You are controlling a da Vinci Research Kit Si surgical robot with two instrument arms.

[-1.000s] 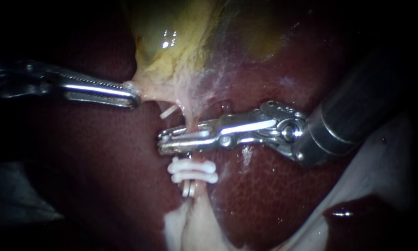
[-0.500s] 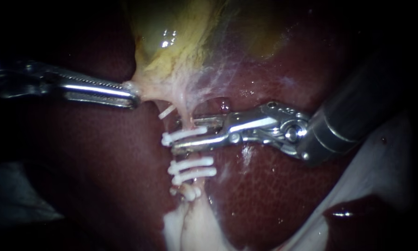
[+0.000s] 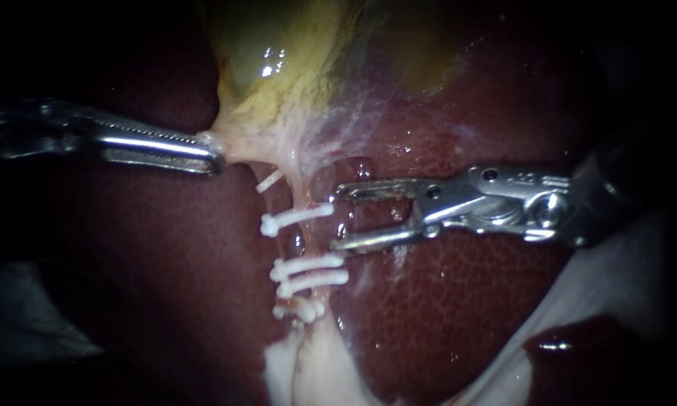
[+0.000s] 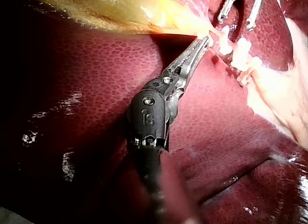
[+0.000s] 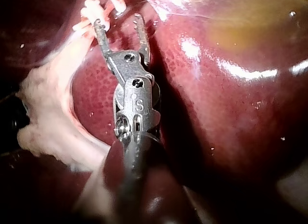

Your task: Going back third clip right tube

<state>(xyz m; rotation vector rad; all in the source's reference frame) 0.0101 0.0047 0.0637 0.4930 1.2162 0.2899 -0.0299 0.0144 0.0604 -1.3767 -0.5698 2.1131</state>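
**Inspector:** Left instrument (image 3: 212,156), position and state?

**Recorder:** It enters from the left edge of the endoscope view. Its jaws are pressed together on the pale lower margin of the gallbladder (image 3: 293,68), left of centre in the upper half of the frame. The left wrist view agrees, with tissue pinched at the very tips.

**Inspector:** Right instrument (image 3: 337,216)?

**Recorder:** It enters from the right edge and lies nearly level across the middle of the frame. The jaws are spread with a clear gap between them and grip nothing. Dark liver (image 3: 444,316) shows through the gap. The right wrist view shows the same spread, with both tips bare.

**Inspector:** Where is the tube?

**Recorder:** The tube (image 3: 299,242) is a thin pale strand running down from the gallbladder through the centre of the frame. It ends in pale tissue (image 3: 308,368) at the lower centre.

**Inspector:** And the clips?

**Recorder:** The uppermost clip (image 3: 297,218) is white and sits across the tube just left of centre. Its right end is just beside the open tips of the right instrument. Whether they touch cannot be told. Below it, two white clips (image 3: 310,272) lie close together across the same strand. A further clip (image 3: 301,310) sits lower, partly hidden by tissue.

**Inspector:** Anything else?

**Recorder:** A small white sliver (image 3: 271,180) sits above the uppermost clip, near the left instrument's tips. What it is cannot be told.
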